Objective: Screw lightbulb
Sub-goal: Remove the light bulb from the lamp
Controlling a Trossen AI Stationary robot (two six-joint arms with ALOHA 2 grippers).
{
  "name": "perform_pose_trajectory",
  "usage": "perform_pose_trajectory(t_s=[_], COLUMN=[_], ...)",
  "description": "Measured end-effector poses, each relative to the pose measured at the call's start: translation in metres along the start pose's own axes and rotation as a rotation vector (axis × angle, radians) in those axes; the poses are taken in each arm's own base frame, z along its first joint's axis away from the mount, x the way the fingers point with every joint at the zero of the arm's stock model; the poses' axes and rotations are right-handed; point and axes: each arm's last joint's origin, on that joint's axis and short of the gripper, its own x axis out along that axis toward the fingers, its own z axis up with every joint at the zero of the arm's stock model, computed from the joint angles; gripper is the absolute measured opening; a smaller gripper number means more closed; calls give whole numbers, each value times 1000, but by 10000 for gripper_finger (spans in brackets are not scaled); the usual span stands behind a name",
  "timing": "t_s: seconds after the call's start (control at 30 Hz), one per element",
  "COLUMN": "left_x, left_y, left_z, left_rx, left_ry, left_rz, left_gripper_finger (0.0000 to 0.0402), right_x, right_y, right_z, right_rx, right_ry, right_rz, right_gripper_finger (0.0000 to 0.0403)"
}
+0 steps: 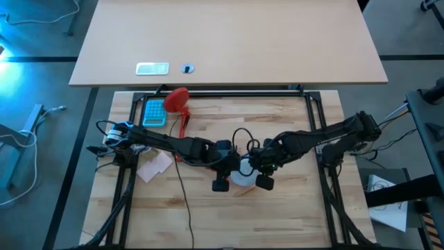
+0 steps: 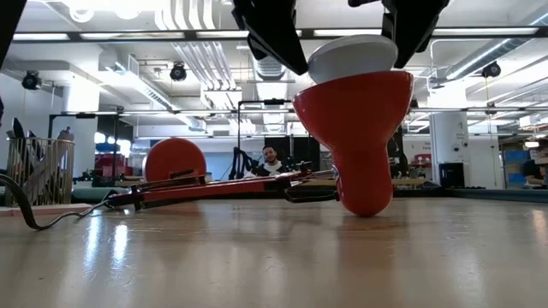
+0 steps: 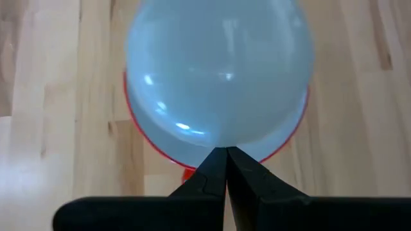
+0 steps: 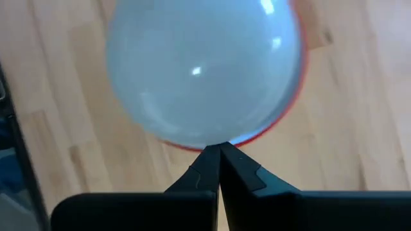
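Right now the lightbulb [image 2: 353, 56] sits in the mouth of a red lamp shade [image 2: 360, 137] near the middle of the wooden table [image 1: 291, 208], its rounded white top showing above the red rim and its screw base hidden inside, so its long axis looks close to upright with a slight tilt. Both arms meet over it. The left gripper [image 3: 226, 168] has its 2 fingers pressed together into a point, holding nothing, with the tip at the edge of the bulb's dome. The right gripper [image 4: 219, 163] is pinched together the same way, empty, at the opposite edge. From where I stand neither arm looks nearer; each wrist looks almost straight down on the bulb. To turn it, I'd guess both grippers stay shut and press on the dome from opposite sides, moving against each other.
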Motion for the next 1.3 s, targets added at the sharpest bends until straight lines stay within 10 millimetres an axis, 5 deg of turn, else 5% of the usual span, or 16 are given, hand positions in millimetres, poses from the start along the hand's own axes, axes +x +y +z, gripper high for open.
perform_pose_trajectory(t_s=[0.27,0.73,1.3], left_x=[-5,6,-14], left_y=[-4,13,-21], left_z=[-7,0,1], left_rx=[-36,-53,28], left_ry=[62,-27,11], left_rz=[2,53,-53], left_gripper_finger=[1,0,0], right_x=[-4,6,-1], right_y=[-7,32,10], right_z=[1,-7,-5], right_rx=[5,89,73], right_ry=[-7,-33,-33], right_rz=[-29,78,-29], right_gripper_finger=[0,0,0])
